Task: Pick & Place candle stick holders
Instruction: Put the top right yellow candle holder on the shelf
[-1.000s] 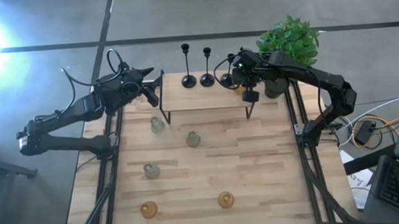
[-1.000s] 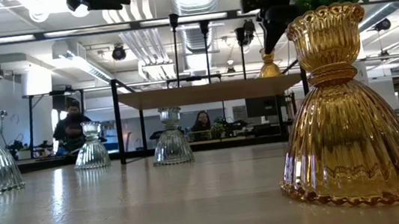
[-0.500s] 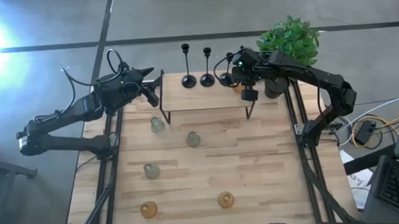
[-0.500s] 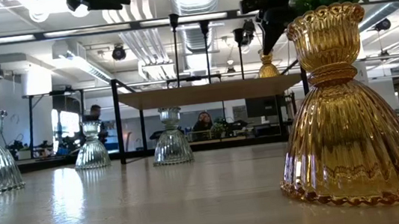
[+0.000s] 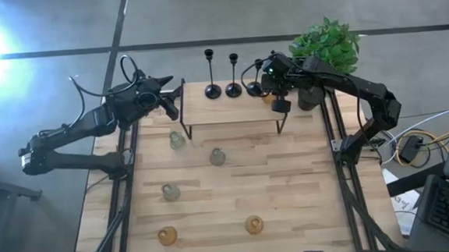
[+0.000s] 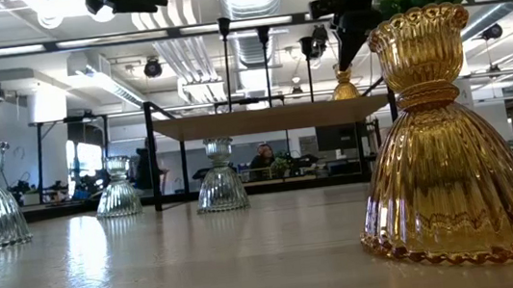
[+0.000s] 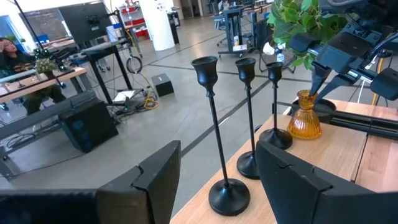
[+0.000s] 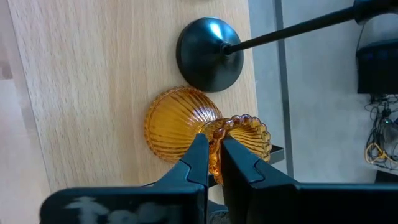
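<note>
Right gripper (image 8: pixel 212 160) is closed at the neck of an amber glass holder (image 8: pixel 186 130) standing on the raised shelf (image 5: pixel 231 110) at the tabletop's one o'clock, beside three black candlesticks (image 5: pixel 232 78). Left gripper (image 5: pixel 177 94) waits with fingers spread at eleven o'clock.

3 candlesticks (image 5: pixel 232 77) on shelf (image 5: pixel 231 110) back edge, plant (image 5: pixel 326 45) to right, 5 glass holders (image 5: pixel 217 156) in front
</note>
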You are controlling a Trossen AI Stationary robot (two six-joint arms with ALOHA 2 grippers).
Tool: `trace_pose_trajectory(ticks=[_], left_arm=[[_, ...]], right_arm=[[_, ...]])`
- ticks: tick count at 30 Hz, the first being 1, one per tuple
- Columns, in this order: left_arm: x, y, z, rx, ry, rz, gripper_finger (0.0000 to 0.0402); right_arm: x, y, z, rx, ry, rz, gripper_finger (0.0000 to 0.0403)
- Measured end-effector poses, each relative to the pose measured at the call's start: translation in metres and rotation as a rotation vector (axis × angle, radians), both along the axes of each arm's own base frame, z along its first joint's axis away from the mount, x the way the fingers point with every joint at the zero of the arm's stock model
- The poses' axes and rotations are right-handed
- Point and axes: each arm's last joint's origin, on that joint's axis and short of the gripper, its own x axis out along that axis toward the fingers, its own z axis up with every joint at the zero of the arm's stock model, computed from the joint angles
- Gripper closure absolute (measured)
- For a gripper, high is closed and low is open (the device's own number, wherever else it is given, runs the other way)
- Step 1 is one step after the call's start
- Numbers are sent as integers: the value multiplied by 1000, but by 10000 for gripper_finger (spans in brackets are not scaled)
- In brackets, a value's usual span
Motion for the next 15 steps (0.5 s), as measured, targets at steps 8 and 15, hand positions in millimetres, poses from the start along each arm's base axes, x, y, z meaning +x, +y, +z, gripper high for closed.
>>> trace_pose_trajectory(ticks=[8, 15], left_arm=[[0, 0, 0, -4, -4, 0, 188], [0, 0, 0, -4, -4, 1, 188]], right_arm=[[-1, 0, 0, 5, 11, 1, 390], [-2, 1, 0, 17, 11, -15, 378]])
